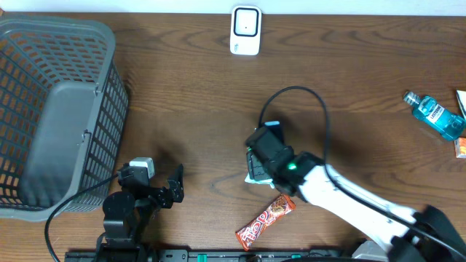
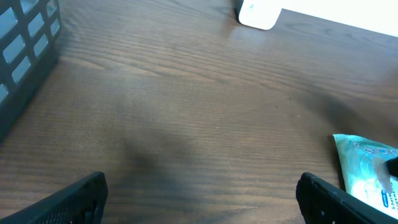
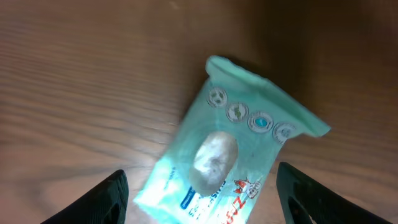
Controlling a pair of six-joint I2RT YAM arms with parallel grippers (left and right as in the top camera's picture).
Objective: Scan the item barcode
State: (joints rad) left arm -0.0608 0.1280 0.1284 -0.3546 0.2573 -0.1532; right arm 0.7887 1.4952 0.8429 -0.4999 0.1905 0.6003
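Note:
A teal wet-wipes packet [image 3: 230, 149] lies flat on the wooden table, its sealed end pointing away. My right gripper [image 3: 208, 199] hangs open just above it, one dark finger [image 3: 102, 199] on each side, neither touching it. From overhead, the right gripper [image 1: 261, 161] covers most of the packet [image 1: 253, 175]. A white barcode scanner [image 1: 245, 30] stands at the table's far edge. My left gripper [image 2: 202, 199] is open and holds nothing, low over bare wood, with the packet [image 2: 367, 168] off to its right.
A grey mesh basket [image 1: 51, 109] fills the left side. A red candy bar [image 1: 266, 220] lies near the front edge beside the right arm. A blue bottle [image 1: 437, 116] lies at the far right. A black cable [image 1: 320, 109] loops behind the right gripper.

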